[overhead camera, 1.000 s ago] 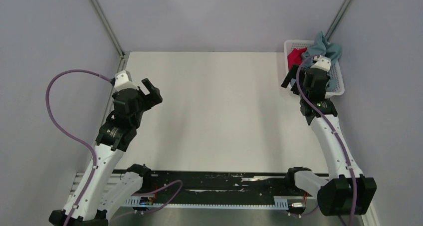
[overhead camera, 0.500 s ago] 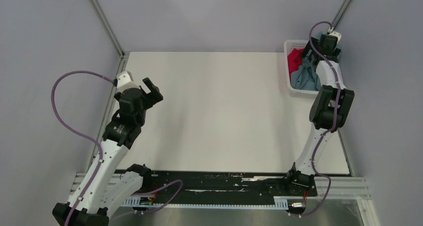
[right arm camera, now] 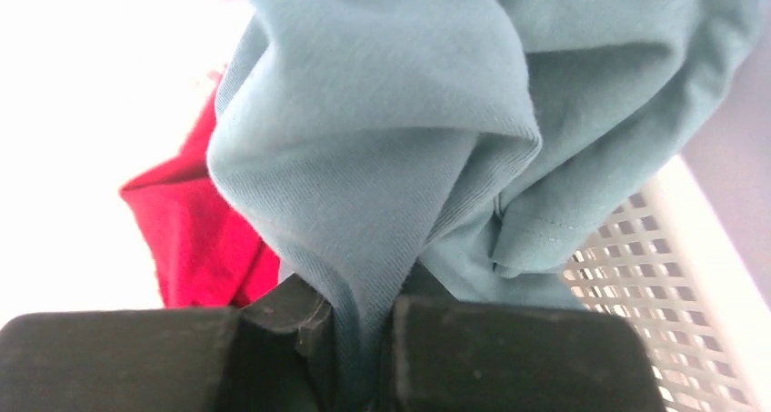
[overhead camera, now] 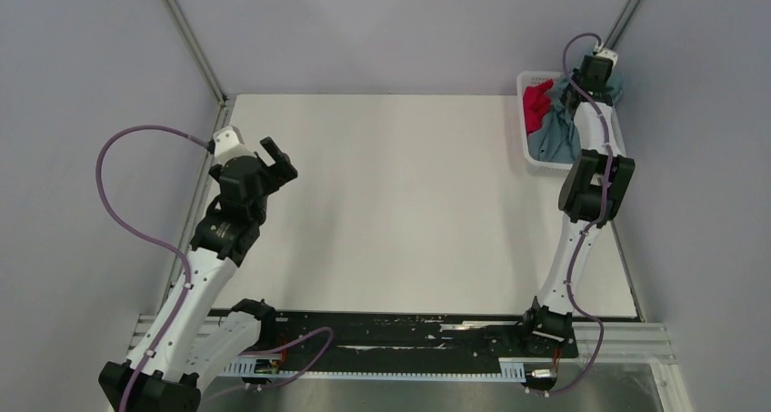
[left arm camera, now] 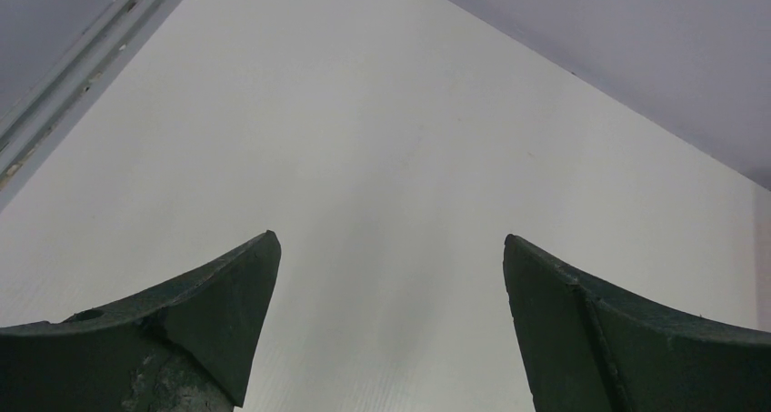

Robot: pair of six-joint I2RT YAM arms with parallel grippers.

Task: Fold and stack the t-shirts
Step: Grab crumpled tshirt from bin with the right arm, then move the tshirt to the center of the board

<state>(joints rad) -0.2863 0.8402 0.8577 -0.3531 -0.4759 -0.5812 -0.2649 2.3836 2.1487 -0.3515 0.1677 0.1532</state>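
- Two items in basket (right arm camera: 673, 276), far right: blue shirt (right arm camera: 382, 130), red shirt (right arm camera: 195, 230).
- Right end effector (right arm camera: 364, 326) clamped on blue shirt.
- Left end effector (left arm camera: 390, 239) wide open, empty, above desk (left arm camera: 364, 112).

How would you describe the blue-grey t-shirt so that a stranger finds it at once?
Look at the far right corner of the white table, where a white basket stands. Two crumpled shirts fill it; the blue-grey t-shirt is the one pinched by the right end effector, beside the crimson shirt.
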